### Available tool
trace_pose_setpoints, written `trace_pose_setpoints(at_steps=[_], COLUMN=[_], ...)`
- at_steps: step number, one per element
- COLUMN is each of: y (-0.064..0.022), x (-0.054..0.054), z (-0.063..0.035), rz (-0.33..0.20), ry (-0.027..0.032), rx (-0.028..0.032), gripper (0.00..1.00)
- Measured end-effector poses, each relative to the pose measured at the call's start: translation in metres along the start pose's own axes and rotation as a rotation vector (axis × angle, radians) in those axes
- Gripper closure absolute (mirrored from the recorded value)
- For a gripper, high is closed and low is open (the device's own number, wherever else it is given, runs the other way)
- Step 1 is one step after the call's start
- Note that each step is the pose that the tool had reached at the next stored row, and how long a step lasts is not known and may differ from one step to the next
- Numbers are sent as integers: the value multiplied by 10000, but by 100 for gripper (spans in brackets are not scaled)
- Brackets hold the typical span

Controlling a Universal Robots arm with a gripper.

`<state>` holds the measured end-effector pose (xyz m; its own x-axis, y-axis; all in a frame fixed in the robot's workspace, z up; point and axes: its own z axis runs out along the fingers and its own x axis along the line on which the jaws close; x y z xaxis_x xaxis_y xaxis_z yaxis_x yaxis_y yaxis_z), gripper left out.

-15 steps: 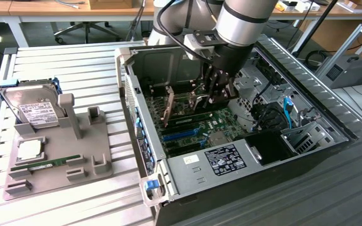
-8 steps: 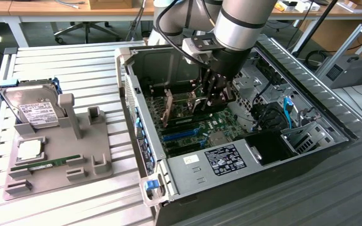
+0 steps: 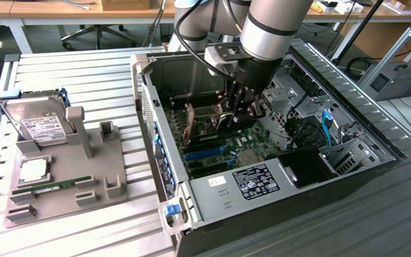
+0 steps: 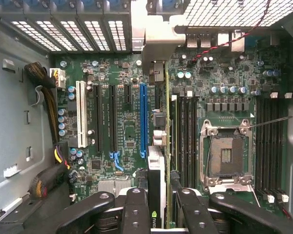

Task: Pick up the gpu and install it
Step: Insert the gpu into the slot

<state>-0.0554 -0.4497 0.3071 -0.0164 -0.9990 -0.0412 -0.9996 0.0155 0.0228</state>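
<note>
Dark gpu (image 4: 155,168) in pincer (image 4: 159,207), inside case (image 3: 191,193)

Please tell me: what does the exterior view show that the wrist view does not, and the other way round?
Exterior view: the robot arm, the outside of the computer case, and a gray stand carrying a hard drive and a memory stick.
Wrist view: the empty processor socket, a blue slot and a white slot, seen straight on.
Both: the gripper shut on the graphics card, inside the case above the motherboard.
</note>
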Motion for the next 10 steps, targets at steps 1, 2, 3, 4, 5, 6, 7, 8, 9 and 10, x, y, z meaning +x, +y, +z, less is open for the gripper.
trace_pose_setpoints(at_steps=[1, 2, 3, 4, 5, 6, 7, 8, 9, 10], y=[8, 16, 30, 41, 56, 68, 80, 92, 98, 102], x=[0, 0, 1, 1, 1, 1, 2, 2, 2, 3], z=[1, 1, 1, 2, 2, 3, 3, 3, 3, 3], rz=[0, 0, 0, 0, 1, 0, 0, 0, 1, 1], ry=[0, 1, 1, 1, 1, 0, 1, 1, 1, 1], rx=[0, 0, 0, 0, 0, 0, 0, -1, 0, 0], gripper=[73, 73, 73, 73, 73, 73, 73, 73, 73, 73])
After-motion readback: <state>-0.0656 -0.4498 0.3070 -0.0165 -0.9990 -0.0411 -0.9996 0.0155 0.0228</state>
